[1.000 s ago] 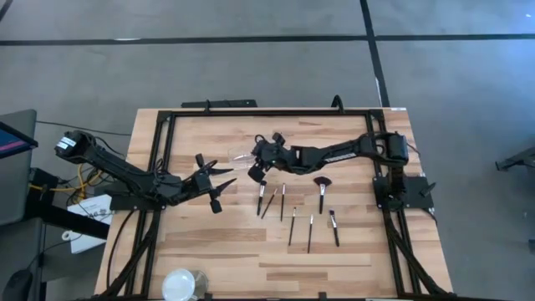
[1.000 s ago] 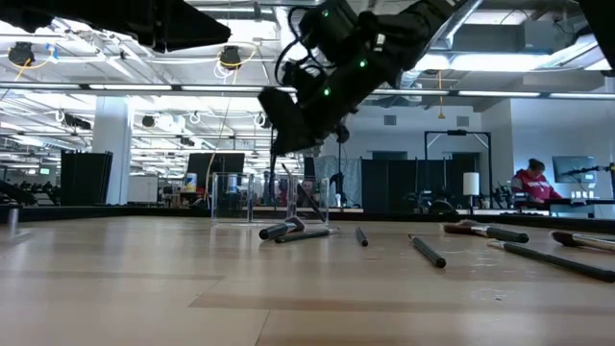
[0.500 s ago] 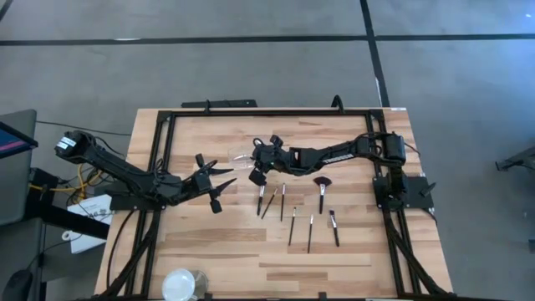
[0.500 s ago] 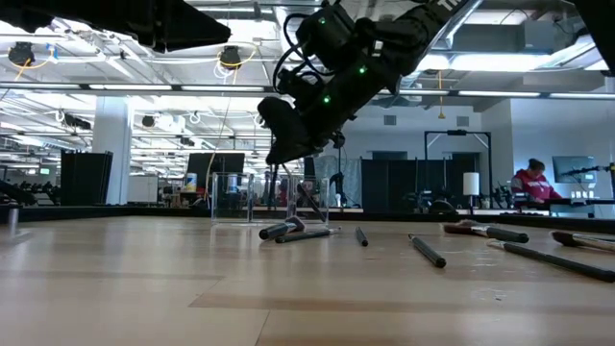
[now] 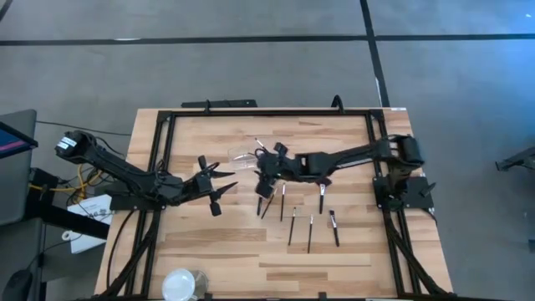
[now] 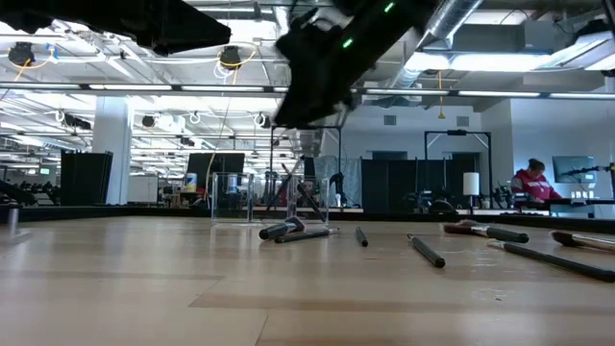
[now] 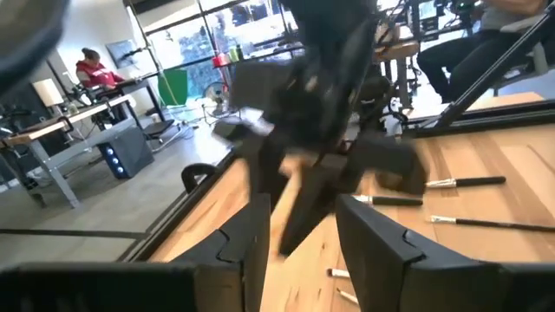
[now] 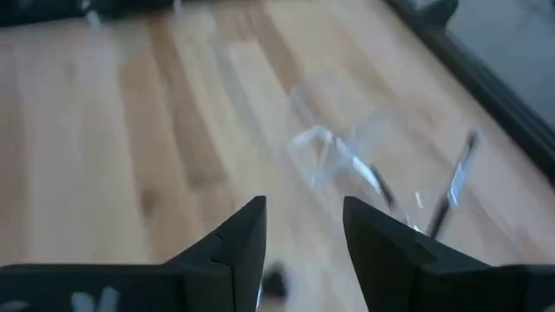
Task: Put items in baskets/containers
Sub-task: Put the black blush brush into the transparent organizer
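High view looks straight down; low view sits at tabletop level — both share the clear container [image 5: 243, 156], upper centre.

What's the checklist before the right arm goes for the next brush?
1. Right gripper open, nothing between its fingers: ok.
2. Brush leaning inside the clear container: ok.
3. Container upright on the table: ok.
4. Loose brushes lying apart on the table, reachable: ok.
5. Left gripper open, waiting left of the container, clear of the right arm: ok.
6. Whether the two brushes by the container overlap: cannot tell.
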You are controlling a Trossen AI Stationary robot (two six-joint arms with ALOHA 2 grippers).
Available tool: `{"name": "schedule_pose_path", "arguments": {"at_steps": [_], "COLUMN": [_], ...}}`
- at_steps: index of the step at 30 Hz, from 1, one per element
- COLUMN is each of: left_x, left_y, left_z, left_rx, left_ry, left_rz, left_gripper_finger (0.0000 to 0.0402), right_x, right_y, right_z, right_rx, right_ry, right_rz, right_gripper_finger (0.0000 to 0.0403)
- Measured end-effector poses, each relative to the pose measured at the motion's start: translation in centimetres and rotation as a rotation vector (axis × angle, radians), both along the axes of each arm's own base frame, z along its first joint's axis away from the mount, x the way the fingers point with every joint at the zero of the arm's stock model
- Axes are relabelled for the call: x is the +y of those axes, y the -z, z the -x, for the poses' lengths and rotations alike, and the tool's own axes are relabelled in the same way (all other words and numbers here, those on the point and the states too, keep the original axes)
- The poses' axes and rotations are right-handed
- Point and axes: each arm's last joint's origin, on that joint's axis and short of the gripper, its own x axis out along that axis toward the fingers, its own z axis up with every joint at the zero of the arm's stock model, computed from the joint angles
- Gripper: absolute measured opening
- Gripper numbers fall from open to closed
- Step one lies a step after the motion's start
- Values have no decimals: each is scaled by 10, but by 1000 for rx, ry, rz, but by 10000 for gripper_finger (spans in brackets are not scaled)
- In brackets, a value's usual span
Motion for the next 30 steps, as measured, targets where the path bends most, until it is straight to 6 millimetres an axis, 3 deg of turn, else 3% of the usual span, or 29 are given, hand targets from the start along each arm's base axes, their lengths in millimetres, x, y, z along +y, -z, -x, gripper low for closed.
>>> {"name": "schedule_pose_path", "arguments": {"at_steps": [4, 9, 20, 22, 26, 30], "left_x": [-1, -1, 0, 0, 3, 6], "left_y": [1, 3, 5, 5, 5, 5], "left_z": [-1, -1, -1, -1, -2, -3], "left_rx": [8, 16, 41, 42, 42, 42], "left_ry": [10, 9, 9, 9, -6, -25], "left_rz": [-1, 8, 0, -2, -2, -2], "left_gripper_finger": [131, 131, 131, 131, 131, 131], "right_x": [20, 46, 119, 123, 113, 105], "right_y": [-27, -44, -37, -45, -73, -83], "right_z": [28, 72, 157, 175, 212, 234], "right_rx": [45, 178, 539, 570, 519, 263], "right_ry": [37, 140, 492, 519, 610, 610], "right_rz": [-88, -220, -340, -349, -346, -361], "right_gripper_finger": [150, 145, 131, 127, 119, 117]}}
